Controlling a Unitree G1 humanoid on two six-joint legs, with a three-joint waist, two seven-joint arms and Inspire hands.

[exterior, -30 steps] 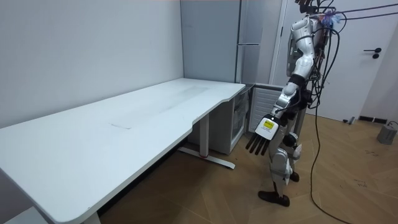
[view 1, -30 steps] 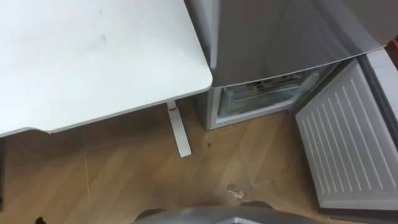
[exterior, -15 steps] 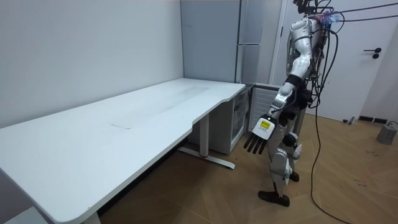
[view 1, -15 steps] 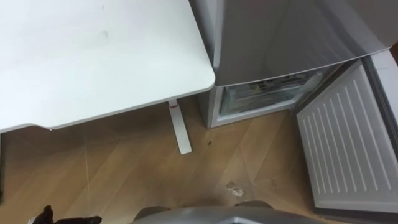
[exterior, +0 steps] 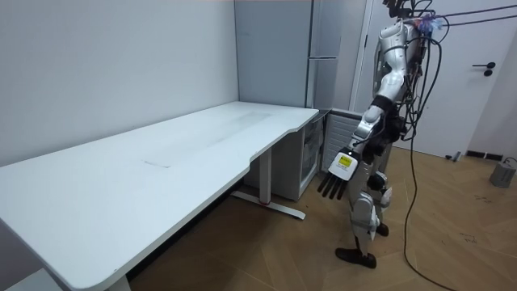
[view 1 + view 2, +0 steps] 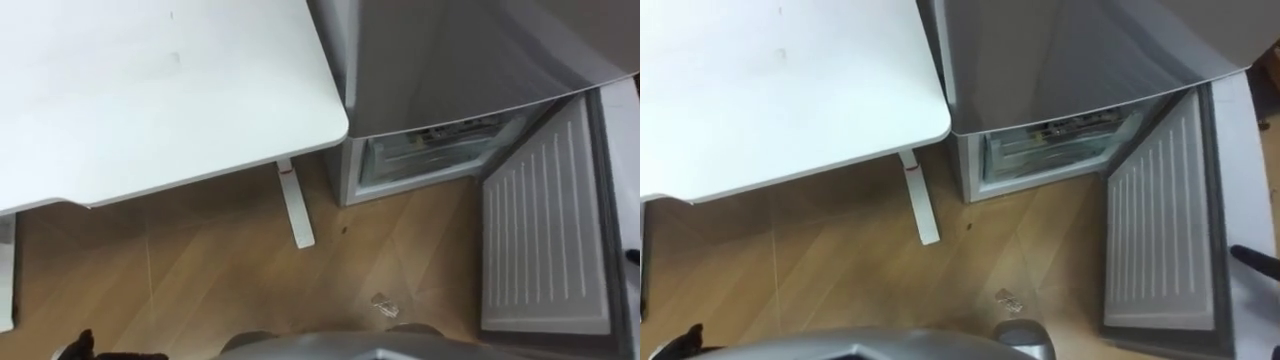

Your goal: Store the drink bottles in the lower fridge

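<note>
Drinks are not being carried by the left robot hand (image 5: pixel 338 176), which is hanging beside the robot's thigh with fingers straight and relaxed, holding nothing. Where the drinks are standing I cannot see, the white worktop (image 6: pixel 150 90) lying bare as far as it is showing. Over the last second that hand has barely moved, and its dark fingertips are now showing in the lower left of the eye views. The whole picture is sliding a little too, so the head is moving rather than the furniture. A dark tip at the right edge is probably the right robot hand (image 6: pixel 1255 260); whether it is spread or curled I cannot tell. I am judging that the drinks are probably already in and the right hand is now closing the fridge door. The lower fridge compartment (image 6: pixel 430 155) of the grey fridge (image 6: pixel 450 50) is still open: its door (image 6: pixel 540 240) is starting to swing shut at the robot's right, showing a ribbed white lining, and pale clear drawers are showing inside.
</note>
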